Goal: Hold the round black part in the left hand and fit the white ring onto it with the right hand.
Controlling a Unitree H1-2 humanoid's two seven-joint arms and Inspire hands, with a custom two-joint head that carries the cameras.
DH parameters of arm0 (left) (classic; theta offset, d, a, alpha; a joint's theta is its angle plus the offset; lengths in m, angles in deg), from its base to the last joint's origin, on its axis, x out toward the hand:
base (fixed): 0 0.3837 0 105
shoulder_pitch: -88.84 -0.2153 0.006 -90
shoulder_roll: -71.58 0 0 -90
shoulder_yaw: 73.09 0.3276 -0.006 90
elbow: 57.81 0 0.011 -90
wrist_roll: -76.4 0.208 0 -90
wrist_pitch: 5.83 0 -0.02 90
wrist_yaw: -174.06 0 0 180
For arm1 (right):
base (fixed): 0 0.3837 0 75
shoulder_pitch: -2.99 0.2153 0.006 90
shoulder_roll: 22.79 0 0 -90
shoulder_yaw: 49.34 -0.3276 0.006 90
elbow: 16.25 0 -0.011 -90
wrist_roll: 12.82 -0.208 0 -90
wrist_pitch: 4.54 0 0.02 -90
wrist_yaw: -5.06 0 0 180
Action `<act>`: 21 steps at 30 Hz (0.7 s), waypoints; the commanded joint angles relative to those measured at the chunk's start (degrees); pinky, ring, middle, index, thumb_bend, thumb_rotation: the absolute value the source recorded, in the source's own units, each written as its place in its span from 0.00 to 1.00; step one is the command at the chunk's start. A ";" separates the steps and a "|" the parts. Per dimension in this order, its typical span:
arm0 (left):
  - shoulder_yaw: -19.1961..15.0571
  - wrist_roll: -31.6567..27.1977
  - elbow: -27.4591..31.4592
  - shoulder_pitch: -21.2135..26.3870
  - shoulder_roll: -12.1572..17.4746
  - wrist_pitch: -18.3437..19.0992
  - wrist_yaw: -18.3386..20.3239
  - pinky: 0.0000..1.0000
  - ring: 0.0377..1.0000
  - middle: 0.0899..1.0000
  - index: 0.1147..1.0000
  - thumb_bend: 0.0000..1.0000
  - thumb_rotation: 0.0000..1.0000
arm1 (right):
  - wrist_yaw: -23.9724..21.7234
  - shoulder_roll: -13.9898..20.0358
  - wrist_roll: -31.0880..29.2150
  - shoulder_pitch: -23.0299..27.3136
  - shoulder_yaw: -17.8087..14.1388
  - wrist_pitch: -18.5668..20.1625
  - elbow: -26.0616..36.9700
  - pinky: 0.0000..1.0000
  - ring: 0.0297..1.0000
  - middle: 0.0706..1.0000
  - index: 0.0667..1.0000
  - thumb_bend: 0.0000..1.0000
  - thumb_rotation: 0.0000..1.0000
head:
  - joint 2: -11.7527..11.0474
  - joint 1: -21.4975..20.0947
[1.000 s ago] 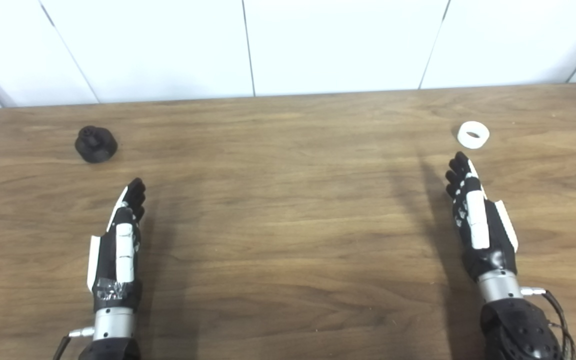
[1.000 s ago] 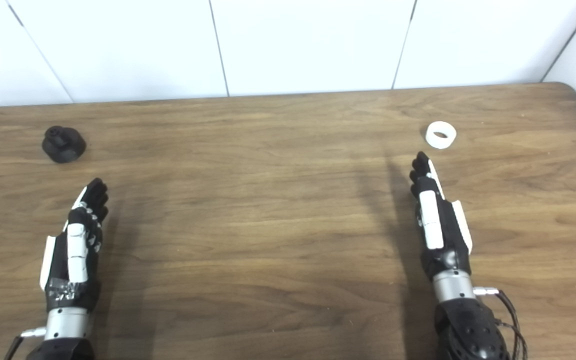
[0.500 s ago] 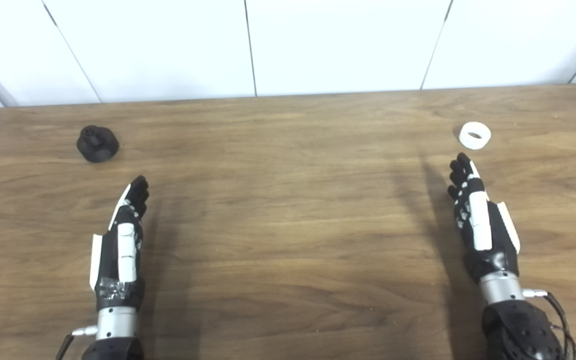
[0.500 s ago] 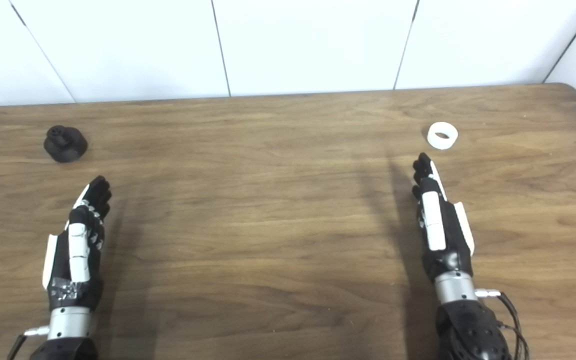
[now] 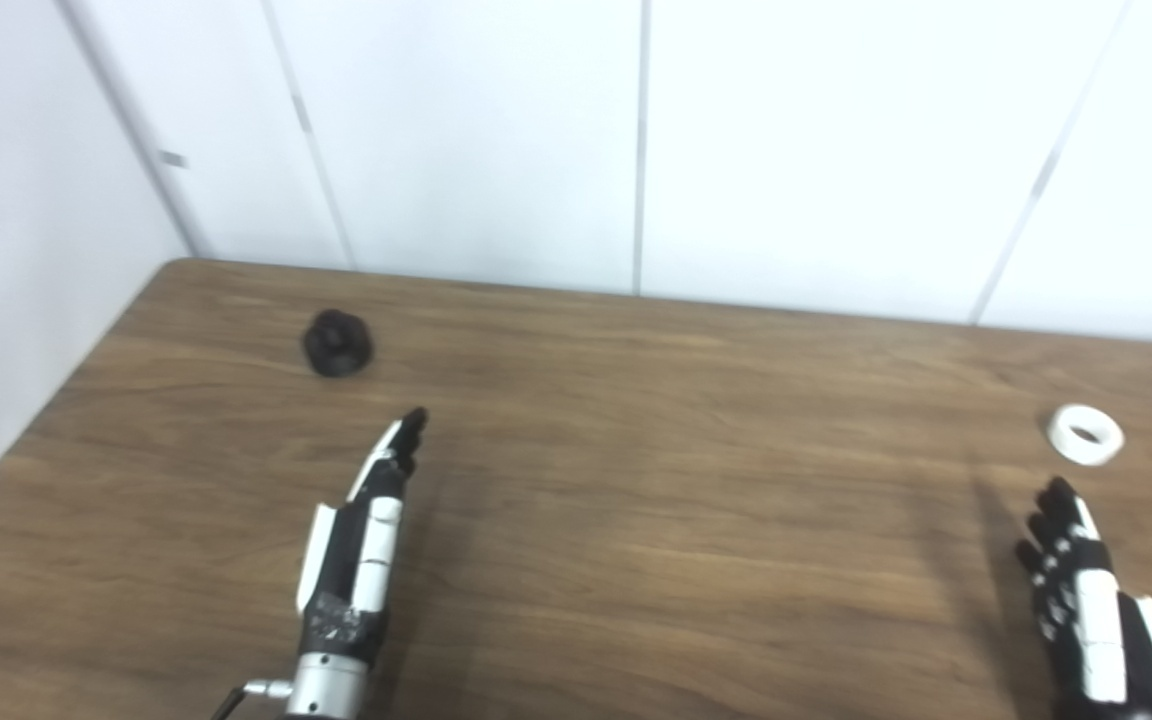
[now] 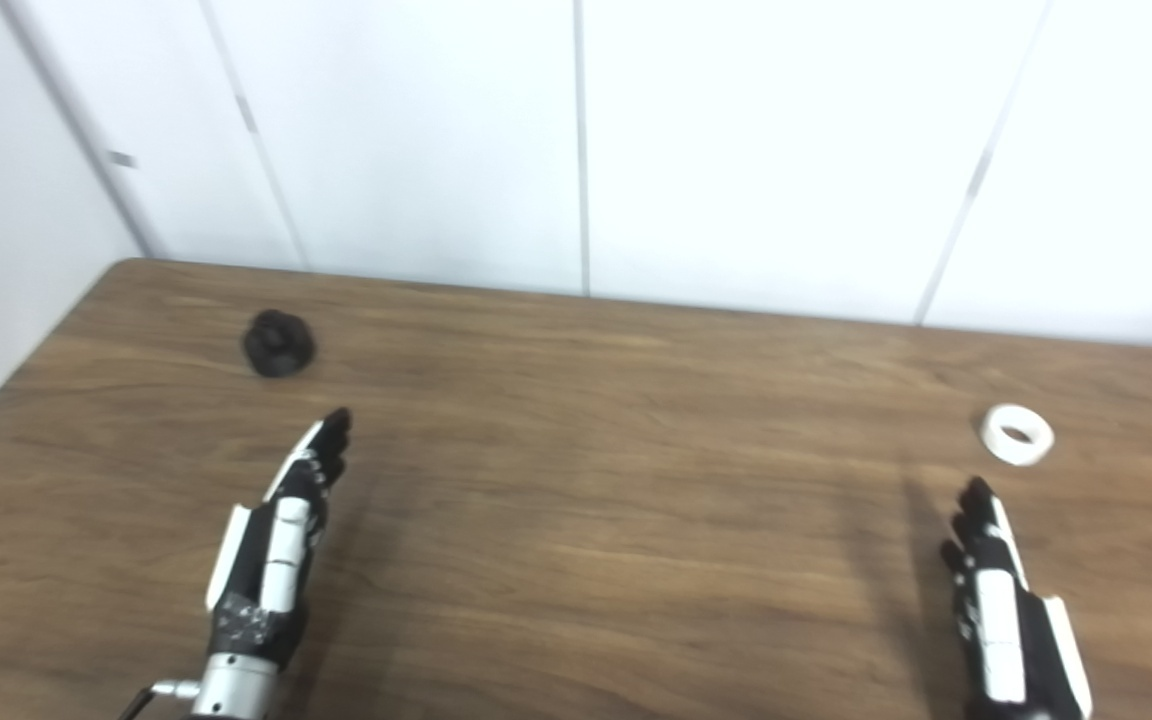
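Observation:
The round black part [image 5: 337, 343] rests on the wooden table [image 5: 656, 480] at the far left. My left hand [image 5: 361, 550] is open, its fingers stretched toward that part and ending a short way below and right of it. Over at the far right lies the white ring [image 5: 1086, 434]. My right hand [image 5: 1096, 620] is open too, its fingertips a little below the ring and apart from it. Neither hand holds anything.
White wall panels [image 5: 636, 150] rise behind the table's far edge. A side wall [image 5: 16, 250] stands close to the table's left edge. Bare wood lies between the two hands.
The camera has tilted up and turned left, so the whole scene sits lower and further right. The left hand has stayed about as far from the black part as before. Both hands stay open.

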 commanded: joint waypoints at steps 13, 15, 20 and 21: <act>2.88 5.07 -6.70 -0.89 -4.98 -5.10 -2.94 1.00 0.98 0.96 0.94 0.53 0.90 | -1.28 1.93 -1.95 0.77 -0.78 -5.23 -2.87 1.00 1.00 1.00 1.00 0.58 1.00 | -3.19 3.82; 3.06 4.94 -6.94 -0.96 -4.95 -5.30 -2.86 1.00 0.99 0.96 0.94 0.54 0.89 | -0.20 1.39 -0.96 0.69 -0.99 -5.59 -3.24 1.00 0.98 0.96 0.97 0.58 1.00 | -3.46 3.77; 3.25 5.18 -7.17 -1.05 -5.17 -5.46 -2.90 1.00 0.99 0.96 0.94 0.55 0.89 | 0.03 1.30 -0.33 0.59 -0.84 -7.00 -4.34 1.00 0.95 0.93 0.94 0.60 1.00 | -3.72 3.78; 3.28 5.10 -7.08 -1.08 -5.18 -5.24 -2.83 1.00 1.00 0.96 0.94 0.56 0.89 | -0.04 1.36 -0.26 0.56 -0.81 -7.09 -4.35 1.00 0.96 0.93 0.94 0.62 1.00 | -3.72 3.78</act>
